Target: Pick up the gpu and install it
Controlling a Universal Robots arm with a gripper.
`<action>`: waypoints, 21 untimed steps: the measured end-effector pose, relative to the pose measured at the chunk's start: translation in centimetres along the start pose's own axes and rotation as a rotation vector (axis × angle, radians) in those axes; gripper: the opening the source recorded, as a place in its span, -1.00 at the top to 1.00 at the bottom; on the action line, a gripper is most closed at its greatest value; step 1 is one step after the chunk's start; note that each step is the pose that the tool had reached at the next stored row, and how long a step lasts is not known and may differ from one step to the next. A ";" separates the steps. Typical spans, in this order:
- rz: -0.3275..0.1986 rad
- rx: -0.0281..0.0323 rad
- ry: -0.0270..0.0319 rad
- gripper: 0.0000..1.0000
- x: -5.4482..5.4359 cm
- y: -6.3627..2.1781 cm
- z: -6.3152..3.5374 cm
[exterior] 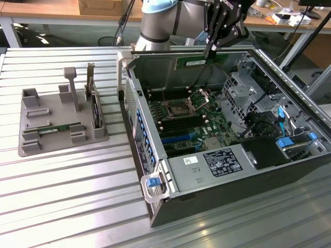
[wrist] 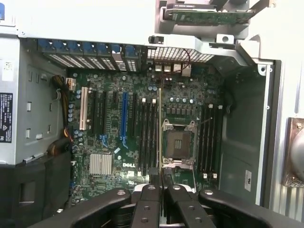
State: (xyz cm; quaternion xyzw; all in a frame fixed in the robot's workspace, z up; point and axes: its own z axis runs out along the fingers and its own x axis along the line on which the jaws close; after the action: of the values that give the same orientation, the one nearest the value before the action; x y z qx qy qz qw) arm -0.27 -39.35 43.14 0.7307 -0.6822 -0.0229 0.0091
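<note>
**Operator:** Ribbed metal bench (exterior: 62, 206), wooden desks behind it. The open computer case (exterior: 217, 170) sits toward the bench's far edge, on the exterior view's right. I'm up over the case now.

**Spotter:** What's in the hand (exterior: 211, 51)?

**Operator:** A memory module. I have the fingers drawn narrow onto its upper edge, so the stick hangs directly beneath the hand. It is above the motherboard (exterior: 181, 124) and touches nothing else.

**Spotter:** Which way does it run?

**Operator:** Its long axis is level and runs roughly along the bench's far edge. The labelled face is toward the exterior camera and the lower long edge points down into the case. From the wrist I see it edge-on, as a thin line leading away from my fingertips (wrist: 151, 194).

**Spotter:** And against the board?

**Operator:** That line runs parallel to the memory slots (wrist: 146, 137), just beside the processor socket (wrist: 178, 142). I judge the axis already matches the slots. I can't tell which slot it stands over, or whether it is squarely over one.
</note>
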 end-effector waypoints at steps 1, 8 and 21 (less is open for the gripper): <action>0.000 0.0000 0.0000 0.76 0.0 -0.06 0.00; 0.000 0.0000 0.0001 0.76 0.0 -0.57 -0.03; 0.000 0.0000 0.0001 0.76 0.2 -2.40 -0.11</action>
State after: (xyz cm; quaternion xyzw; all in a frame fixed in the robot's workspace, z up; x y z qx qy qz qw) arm 2.13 -39.35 43.14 0.7307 -0.6822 -0.0229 0.0091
